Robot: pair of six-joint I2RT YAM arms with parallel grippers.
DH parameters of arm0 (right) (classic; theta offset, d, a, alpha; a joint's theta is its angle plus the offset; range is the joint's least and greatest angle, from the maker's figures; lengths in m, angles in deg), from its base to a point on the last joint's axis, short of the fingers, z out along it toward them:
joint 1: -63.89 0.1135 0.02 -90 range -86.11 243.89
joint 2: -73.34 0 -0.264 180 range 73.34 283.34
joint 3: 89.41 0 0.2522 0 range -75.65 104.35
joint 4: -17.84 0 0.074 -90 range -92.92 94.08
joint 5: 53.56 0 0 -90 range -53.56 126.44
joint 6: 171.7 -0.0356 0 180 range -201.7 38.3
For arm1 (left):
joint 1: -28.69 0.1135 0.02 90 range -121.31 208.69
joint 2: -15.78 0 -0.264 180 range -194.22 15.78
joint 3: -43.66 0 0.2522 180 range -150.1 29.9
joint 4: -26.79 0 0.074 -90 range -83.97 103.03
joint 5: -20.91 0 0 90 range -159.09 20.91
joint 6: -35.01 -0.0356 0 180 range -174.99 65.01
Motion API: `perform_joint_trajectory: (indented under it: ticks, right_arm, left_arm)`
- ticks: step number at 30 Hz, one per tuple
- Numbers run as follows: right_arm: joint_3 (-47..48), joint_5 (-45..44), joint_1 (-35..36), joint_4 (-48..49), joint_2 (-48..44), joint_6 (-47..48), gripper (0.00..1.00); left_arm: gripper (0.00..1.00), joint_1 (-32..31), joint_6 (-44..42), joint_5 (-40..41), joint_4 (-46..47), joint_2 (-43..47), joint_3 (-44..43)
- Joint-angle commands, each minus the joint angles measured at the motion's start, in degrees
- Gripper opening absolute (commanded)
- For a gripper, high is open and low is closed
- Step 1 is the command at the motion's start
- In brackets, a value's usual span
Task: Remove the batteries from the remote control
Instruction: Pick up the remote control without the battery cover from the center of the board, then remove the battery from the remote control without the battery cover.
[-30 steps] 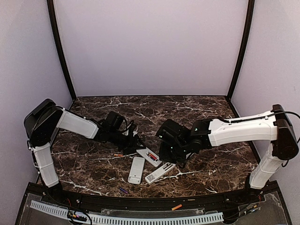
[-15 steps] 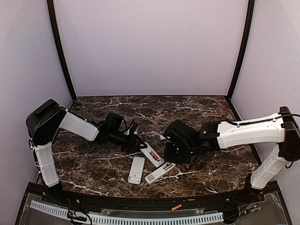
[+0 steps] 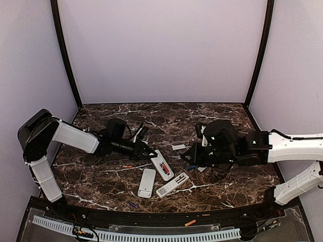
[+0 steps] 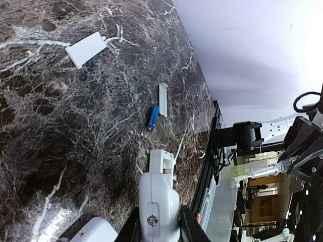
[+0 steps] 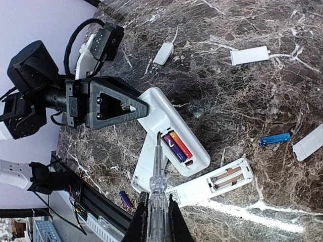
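My left gripper [image 3: 143, 149] is shut on the end of a white remote [image 3: 162, 166] held up off the marble table; in the left wrist view [image 4: 159, 224] the remote [image 4: 159, 196] sits between the jaws. Its open compartment holds a purple battery [image 5: 174, 147] and an orange battery [image 5: 181, 143]. My right gripper [image 3: 198, 156] is shut on a clear-handled screwdriver [image 5: 157, 186], whose tip is by the compartment's left end. A blue battery [image 5: 275, 138] and a purple battery [image 5: 125, 199] lie loose on the table.
An open, empty remote [image 5: 212, 184] and a third remote [image 3: 147, 182] lie near the front. White covers [image 5: 249, 55] [image 5: 163, 53] [image 5: 308, 143] are scattered on the marble. An orange cell [image 3: 190, 222] lies on the front rail.
My right arm has drawn back to the right and risen higher, away from over the remotes. My left gripper has closed on the remote, shifting it slightly.
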Motion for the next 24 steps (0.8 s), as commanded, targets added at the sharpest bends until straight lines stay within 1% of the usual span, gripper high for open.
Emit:
perform_joint_trajectory:
  ticks: [1,3,5,9,12,13,18,24]
  right_arm:
    - [-1.3,-0.8,0.9,1.9,0.1,5.4,0.0]
    - [-0.3,-2.1,1.5,-1.8,0.9,3.9,0.0]
    - [-0.2,-2.8,2.4,-2.7,1.3,2.4,0.0]
    - [-1.5,-2.5,4.7,2.2,2.3,2.7,0.0]
    - [-1.6,-4.0,6.9,3.8,3.6,4.9,0.0]
    - [-1.6,-4.3,7.2,3.7,4.3,5.4,0.0]
    - [-1.3,-5.9,8.5,3.1,6.7,6.9,0.0]
    - [-1.4,-7.2,9.4,3.0,8.2,9.0,0.0]
  left_arm:
    - [0.0,-0.5,-4.8,-3.1,-2.8,4.1,-0.4]
    - [0.0,-1.1,-5.4,-2.1,-4.5,4.8,-1.0]
    - [0.0,-1.8,-7.4,-1.1,-7.6,5.2,-1.8]
    - [0.0,-2.8,-10.8,-0.5,-11.4,5.8,-3.0]
    - [0.0,-3.2,-16.9,0.4,-17.3,5.2,-5.0]
    - [0.0,-3.2,-17.8,0.6,-17.9,5.1,-5.6]
    - [0.0,-3.3,-18.3,0.4,-16.9,4.0,-6.1]
    - [0.0,-3.3,-20.2,1.0,-18.4,3.7,-6.9]
